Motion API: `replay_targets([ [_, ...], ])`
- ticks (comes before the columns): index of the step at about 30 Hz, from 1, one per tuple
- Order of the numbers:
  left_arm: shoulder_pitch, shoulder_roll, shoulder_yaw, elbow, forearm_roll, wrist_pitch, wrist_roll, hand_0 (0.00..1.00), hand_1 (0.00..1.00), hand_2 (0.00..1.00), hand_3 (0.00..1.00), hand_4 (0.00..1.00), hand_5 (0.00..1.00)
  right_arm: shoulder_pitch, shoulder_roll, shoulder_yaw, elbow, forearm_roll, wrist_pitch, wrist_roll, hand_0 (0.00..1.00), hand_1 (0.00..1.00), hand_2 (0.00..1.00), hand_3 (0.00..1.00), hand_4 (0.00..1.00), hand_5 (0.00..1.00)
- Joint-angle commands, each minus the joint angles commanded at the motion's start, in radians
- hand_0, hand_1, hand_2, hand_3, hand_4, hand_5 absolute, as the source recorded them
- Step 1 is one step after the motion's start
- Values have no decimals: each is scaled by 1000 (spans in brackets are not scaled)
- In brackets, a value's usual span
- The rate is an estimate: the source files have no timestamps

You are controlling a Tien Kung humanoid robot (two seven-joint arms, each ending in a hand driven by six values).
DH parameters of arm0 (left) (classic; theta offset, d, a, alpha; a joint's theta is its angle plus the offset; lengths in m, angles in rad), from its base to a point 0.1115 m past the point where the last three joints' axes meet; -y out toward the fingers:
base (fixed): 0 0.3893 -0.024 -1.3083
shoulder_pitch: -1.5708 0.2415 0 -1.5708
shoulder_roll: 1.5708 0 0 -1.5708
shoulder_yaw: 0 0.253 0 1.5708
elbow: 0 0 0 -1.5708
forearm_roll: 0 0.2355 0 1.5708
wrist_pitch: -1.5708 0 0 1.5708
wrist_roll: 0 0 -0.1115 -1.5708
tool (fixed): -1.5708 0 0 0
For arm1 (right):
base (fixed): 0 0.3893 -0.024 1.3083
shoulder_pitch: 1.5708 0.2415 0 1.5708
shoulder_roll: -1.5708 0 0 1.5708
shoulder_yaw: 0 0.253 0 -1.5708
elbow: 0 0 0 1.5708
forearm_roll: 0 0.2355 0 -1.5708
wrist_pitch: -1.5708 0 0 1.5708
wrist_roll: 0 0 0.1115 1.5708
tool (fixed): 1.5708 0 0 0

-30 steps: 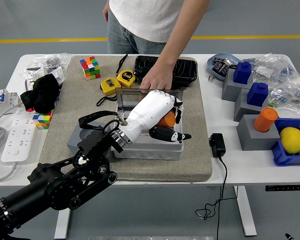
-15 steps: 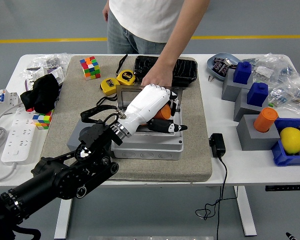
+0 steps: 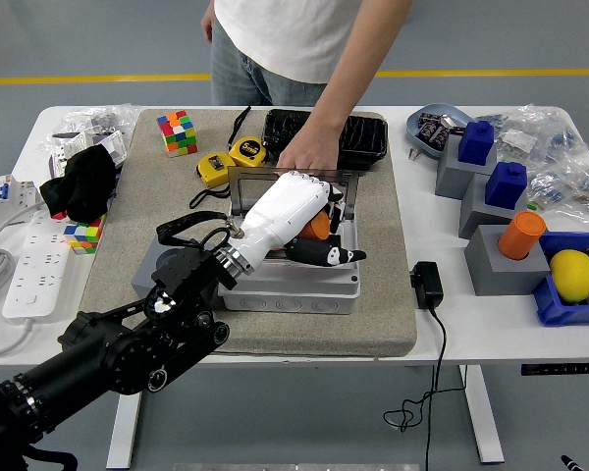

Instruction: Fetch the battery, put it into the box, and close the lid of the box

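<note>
Item: my left robot hand, clenched on orange battery, inside open box. Risk: person's hand holding lid; early release traps my fingers.

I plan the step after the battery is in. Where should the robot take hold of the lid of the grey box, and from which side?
Probably the lid's top free edge, left part, approached from the near side and pulled forward and down. The lid stands upright at the box's far edge, apparently hinged at its bottom. The person's hand rests at the right part, and the left hand holding the orange battery is over the box.
</note>
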Motion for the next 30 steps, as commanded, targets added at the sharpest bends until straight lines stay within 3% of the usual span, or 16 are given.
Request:
replay_targets([
  [5, 0, 1, -5, 0, 1, 2, -11, 78, 2, 39, 50, 998, 550, 1, -1, -3, 0, 2, 1, 0, 957, 815, 778, 790, 998, 998],
  [6, 0, 2, -6, 0, -1, -1, -13, 116, 21, 90, 136, 998, 573, 1, -1, -3, 0, 2, 1, 0, 957, 815, 777, 790, 998, 998],
  [11, 2, 3, -10, 6, -11, -11, -21, 116, 21, 90, 136, 998, 573, 2, -3, -4, 0, 4, 2, 1, 957, 815, 777, 790, 998, 998],
  [12, 3, 3, -12, 7, -13, -15, -23, 179, 93, 126, 265, 998, 582, 2, -3, -6, 0, 6, 2, 1, 957, 815, 777, 790, 998, 998],
  [17, 6, 5, -15, 13, -14, -26, -26, 179, 93, 126, 265, 998, 582, 1, -3, -9, 0, 9, 3, 1, 957, 815, 777, 790, 998, 998],
  [18, 7, 5, -16, 14, -14, -28, -27, 451, 470, 424, 530, 998, 626, 1, -3, -10, 0, 10, 3, 1, 955, 811, 776, 790, 998, 998],
  [23, 9, 5, -21, 23, -18, -37, -32, 451, 470, 424, 530, 998, 626, 1, -3, -14, 0, 13, 4, 1, 955, 811, 776, 790, 998, 998],
  [24, 10, 6, -22, 23, -16, -37, -31, 833, 712, 649, 634, 998, 661, 1, -3, -16, 0, 15, 4, 1, 954, 810, 775, 790, 998, 998],
  [30, 14, 9, -23, 16, -10, -43, -29, 827, 704, 635, 639, 998, 679, 0, -2, -13, 0, 12, 5, -1, 953, 808, 774, 790, 998, 998],
])
